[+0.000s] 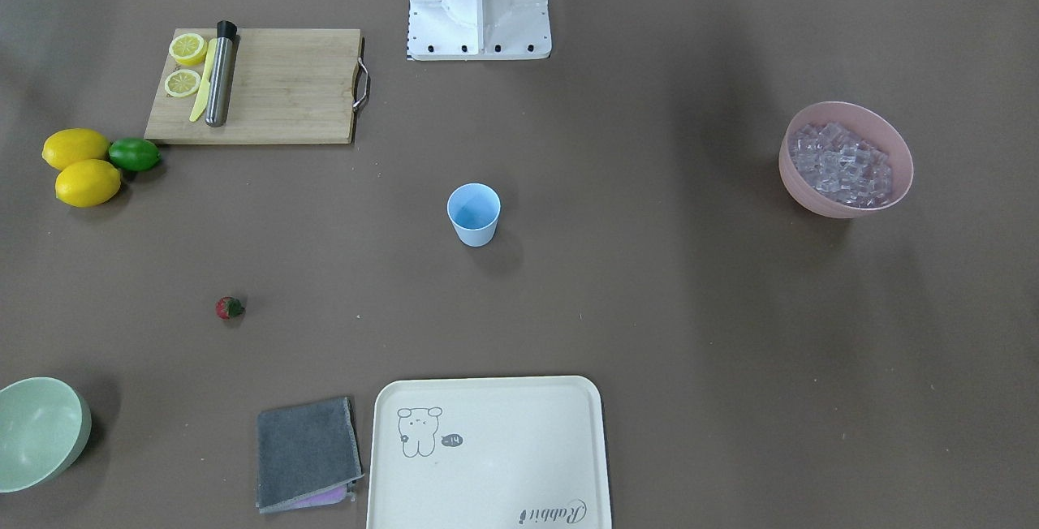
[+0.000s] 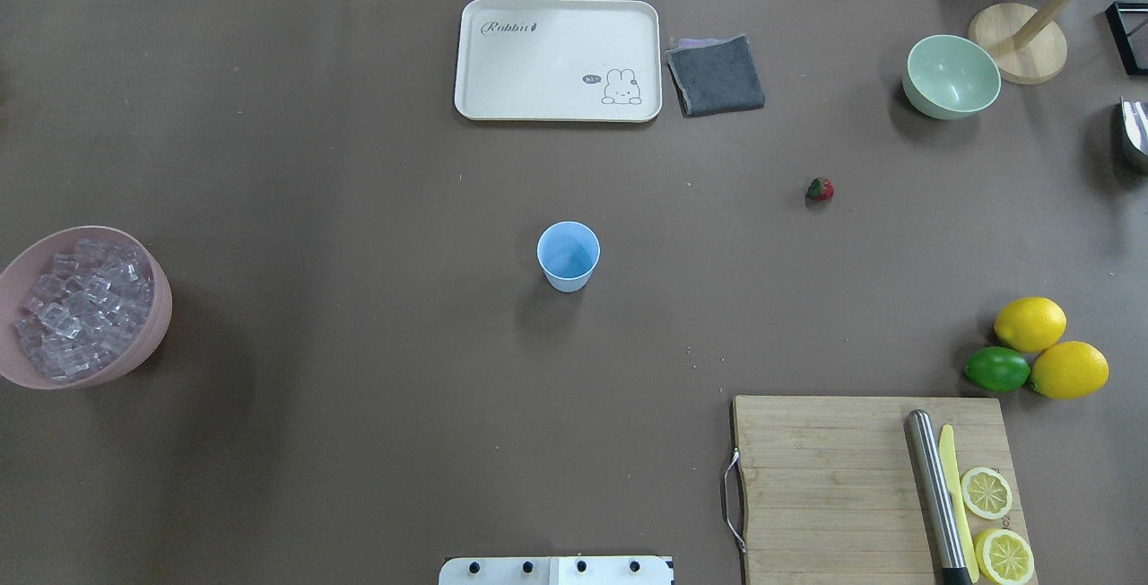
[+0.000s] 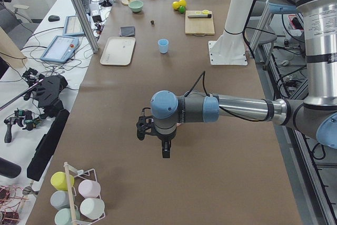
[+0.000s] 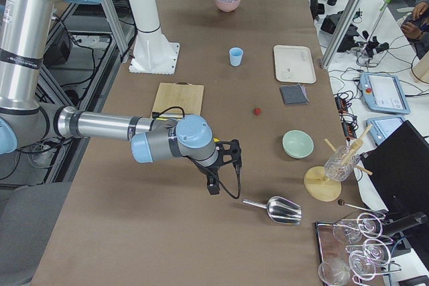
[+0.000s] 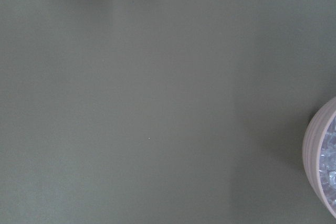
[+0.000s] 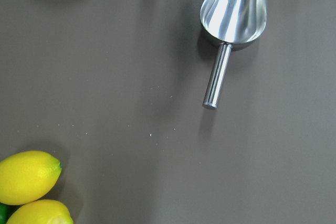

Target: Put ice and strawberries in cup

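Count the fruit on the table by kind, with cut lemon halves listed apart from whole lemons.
whole lemons: 2
lemon halves, on the cutting board: 2
lime: 1
strawberry: 1
Total: 6

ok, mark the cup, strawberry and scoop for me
cup [image 2: 568, 255], overhead view, on its inside.
strawberry [image 2: 822, 190], overhead view, on the red body.
scoop [image 6: 233, 9], right wrist view, on the shiny bowl.
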Available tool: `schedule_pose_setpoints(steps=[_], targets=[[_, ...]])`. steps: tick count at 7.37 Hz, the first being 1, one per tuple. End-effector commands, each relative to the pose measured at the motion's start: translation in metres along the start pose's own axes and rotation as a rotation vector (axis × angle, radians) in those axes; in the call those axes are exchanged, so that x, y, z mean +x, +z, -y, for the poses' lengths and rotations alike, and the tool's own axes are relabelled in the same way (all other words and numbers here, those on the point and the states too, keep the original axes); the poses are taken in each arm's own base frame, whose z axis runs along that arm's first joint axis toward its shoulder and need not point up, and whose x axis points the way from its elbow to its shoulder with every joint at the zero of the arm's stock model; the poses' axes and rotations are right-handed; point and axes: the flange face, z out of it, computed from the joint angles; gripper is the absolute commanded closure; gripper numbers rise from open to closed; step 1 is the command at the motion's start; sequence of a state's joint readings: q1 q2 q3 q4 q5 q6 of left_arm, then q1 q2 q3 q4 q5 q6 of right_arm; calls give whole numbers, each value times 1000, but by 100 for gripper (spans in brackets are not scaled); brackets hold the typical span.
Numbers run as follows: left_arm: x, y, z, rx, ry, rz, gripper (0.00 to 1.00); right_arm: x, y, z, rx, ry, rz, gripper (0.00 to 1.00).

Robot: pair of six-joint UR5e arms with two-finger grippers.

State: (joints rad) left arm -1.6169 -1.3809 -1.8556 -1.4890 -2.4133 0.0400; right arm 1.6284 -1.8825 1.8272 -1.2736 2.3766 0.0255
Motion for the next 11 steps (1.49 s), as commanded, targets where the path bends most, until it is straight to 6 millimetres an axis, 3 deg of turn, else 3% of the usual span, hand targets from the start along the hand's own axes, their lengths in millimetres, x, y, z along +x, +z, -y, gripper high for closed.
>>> schedule_pose_setpoints(steps=[1, 2, 3, 4, 5, 7, 8, 9, 11], targets=[[4, 2, 5, 178, 203, -109, 0, 9, -14, 4, 37, 53, -3, 0], [-5, 11, 5, 243, 294, -120, 0, 9, -15, 3, 41, 58, -10, 0], [-14, 20, -9, 302, 373, -122, 0, 8, -16, 4, 43, 56, -10, 0], [-31, 41, -38, 294, 388, -201, 0, 9, -15, 2, 40, 53, -7, 0], [-42, 54, -49, 302, 392, -261, 0, 9, -14, 0, 38, 53, -7, 0], [-53, 54, -63, 389, 426, -251, 0, 9, -14, 0, 38, 52, -7, 0], [-46, 49, -55, 429, 485, -229, 0, 10, -14, 0, 38, 52, -7, 0], [-29, 43, -21, 460, 540, -182, 0, 10, -14, -1, 37, 54, -7, 0], [-29, 42, -18, 459, 437, -177, 0, 10, -13, -2, 34, 56, -5, 0]])
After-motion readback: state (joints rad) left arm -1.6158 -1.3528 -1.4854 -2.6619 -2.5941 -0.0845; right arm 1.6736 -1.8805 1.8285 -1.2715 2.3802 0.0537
